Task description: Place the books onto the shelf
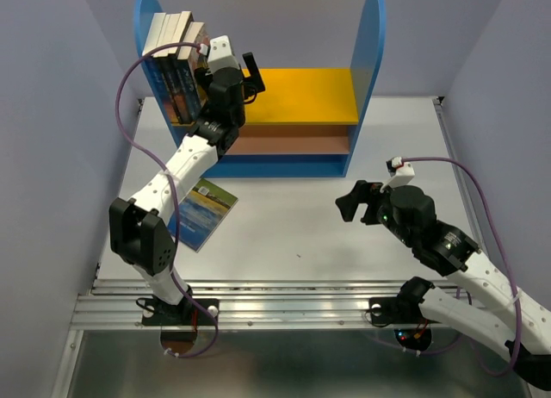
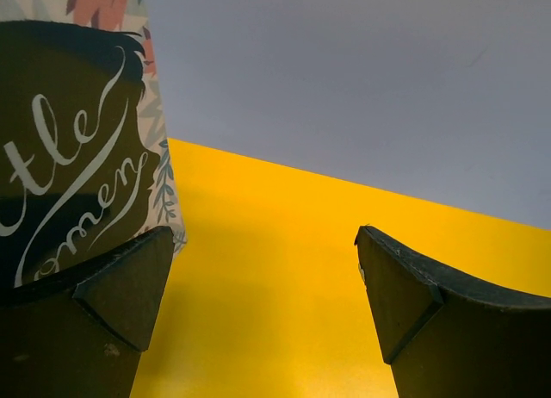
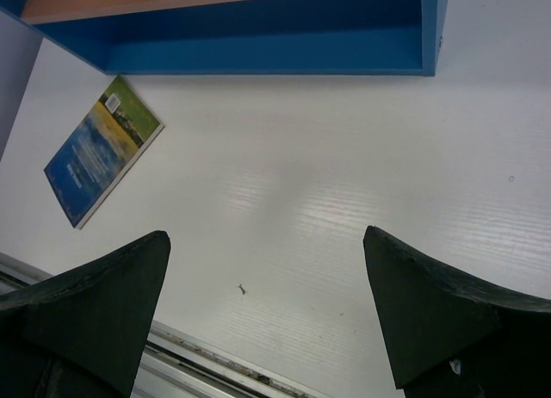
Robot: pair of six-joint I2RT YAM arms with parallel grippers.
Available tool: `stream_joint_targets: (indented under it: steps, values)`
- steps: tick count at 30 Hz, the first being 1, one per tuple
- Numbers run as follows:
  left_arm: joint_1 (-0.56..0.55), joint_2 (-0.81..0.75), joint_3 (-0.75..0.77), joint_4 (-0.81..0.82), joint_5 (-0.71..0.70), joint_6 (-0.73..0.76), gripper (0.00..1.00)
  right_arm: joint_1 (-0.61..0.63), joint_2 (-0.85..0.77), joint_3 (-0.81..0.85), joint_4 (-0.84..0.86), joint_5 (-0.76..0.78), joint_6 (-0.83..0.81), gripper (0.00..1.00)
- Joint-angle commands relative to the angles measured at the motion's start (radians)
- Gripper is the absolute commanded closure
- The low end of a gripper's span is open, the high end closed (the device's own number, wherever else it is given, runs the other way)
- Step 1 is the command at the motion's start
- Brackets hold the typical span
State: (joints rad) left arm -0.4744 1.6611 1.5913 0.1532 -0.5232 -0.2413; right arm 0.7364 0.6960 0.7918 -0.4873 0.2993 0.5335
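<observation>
The left jaws and right jaws are standing spread, empty; several books (image 1: 176, 62) are standing on the shelf (image 1: 375, 45); one thin, light, bendy paperback (image 1: 211, 210) is lying flat on the tabletop (image 1: 301, 230), likely needing an edge pinch.

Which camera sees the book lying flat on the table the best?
The right wrist view: the whole book shows there, blue with a green corner. From the top, the left arm hides part of it. The left wrist view misses it.
</observation>
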Motion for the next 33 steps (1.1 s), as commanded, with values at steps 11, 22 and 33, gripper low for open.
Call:
stream_joint_targets:
  steps: [11,22,33]
  values:
    - [0.036,-0.191,-0.034,0.077,0.198,-0.039,0.01,0.001,-0.001,0.047,0.01,0.006,-0.009,0.0]
    - [-0.099,-0.42,-0.117,0.077,0.365,0.046,0.01,0.001,0.011,0.061,0.013,-0.032,-0.055,0.0]
    - [-0.185,-0.705,-0.354,-0.021,0.316,-0.068,0.01,0.001,0.035,0.023,0.107,-0.346,-0.168,0.0]
